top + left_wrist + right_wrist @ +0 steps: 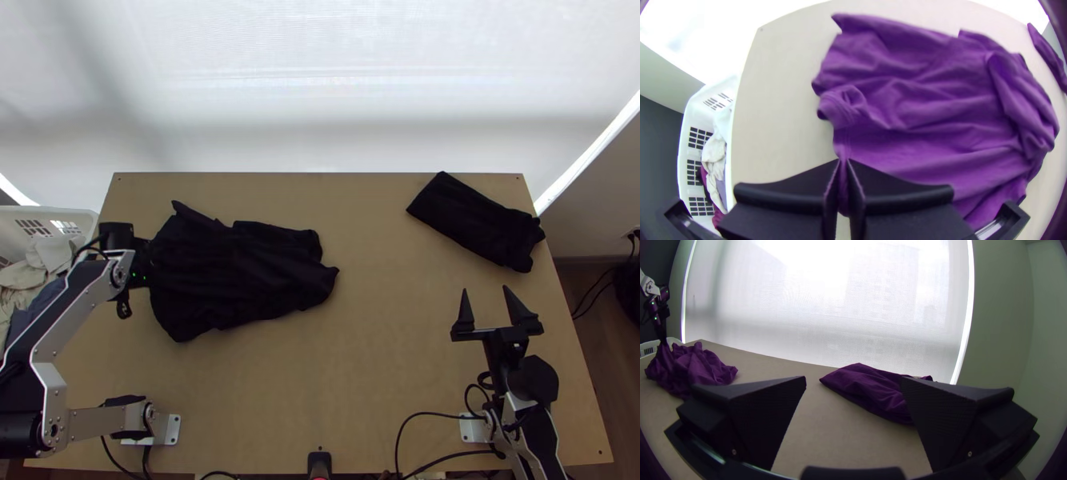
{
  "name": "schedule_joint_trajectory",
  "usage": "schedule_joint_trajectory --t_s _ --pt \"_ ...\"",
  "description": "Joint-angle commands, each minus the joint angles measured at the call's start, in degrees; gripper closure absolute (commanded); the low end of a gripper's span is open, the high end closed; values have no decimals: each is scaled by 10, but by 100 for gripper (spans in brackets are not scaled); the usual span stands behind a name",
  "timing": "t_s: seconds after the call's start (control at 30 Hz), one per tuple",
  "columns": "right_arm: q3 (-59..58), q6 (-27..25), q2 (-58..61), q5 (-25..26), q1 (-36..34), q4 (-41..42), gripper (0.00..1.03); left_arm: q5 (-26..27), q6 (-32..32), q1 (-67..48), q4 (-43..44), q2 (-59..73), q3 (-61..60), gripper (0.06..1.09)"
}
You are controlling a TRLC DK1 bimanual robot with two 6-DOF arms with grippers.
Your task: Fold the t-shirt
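The t-shirt [240, 276] lies bunched and wrinkled on the table's left half, dark in the top view. My left gripper [144, 264] is at its left side. In the left wrist view the cloth is purple [924, 102], and my left gripper [843, 164] is shut on an edge of it, beside a small bunched part. My right gripper [490, 300] stands open over the right part of the table, apart from the cloth. In the right wrist view the t-shirt [689, 366] rises toward the left arm, and the fingers of my right gripper [853, 382] are wide apart.
A second dark cloth, folded into a long bundle [472, 220], lies at the table's back right, beyond my right gripper. A white basket [84, 218] with clothes stands off the table's left edge. Bare table [384, 344] lies between the t-shirt and the right gripper.
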Motion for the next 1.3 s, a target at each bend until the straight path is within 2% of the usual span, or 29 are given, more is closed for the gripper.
schedule_joint_trajectory --t_s 0.0,0.23,0.43,0.73,1.0,1.2,1.27 --pt "-6 -8 -4 1 -3 -6 3 11 -13 3 -7 -42 79 105" --pt "-6 -8 -4 1 -3 -6 3 22 -64 -38 -61 -67 202 105" --pt "-6 -8 -4 1 -2 -6 3 20 -103 -111 -71 -87 222 105" --pt "-6 -8 -4 1 -3 -6 3 -32 -168 -279 -69 -74 238 105" --pt "-6 -8 -4 1 -3 -6 3 -81 -211 -416 -57 90 324 105" --pt "-6 -8 -4 1 -3 -6 3 -87 -221 -473 -26 238 433 105" --pt "-6 12 -4 1 1 -6 3 -87 -224 -486 -26 286 477 105"
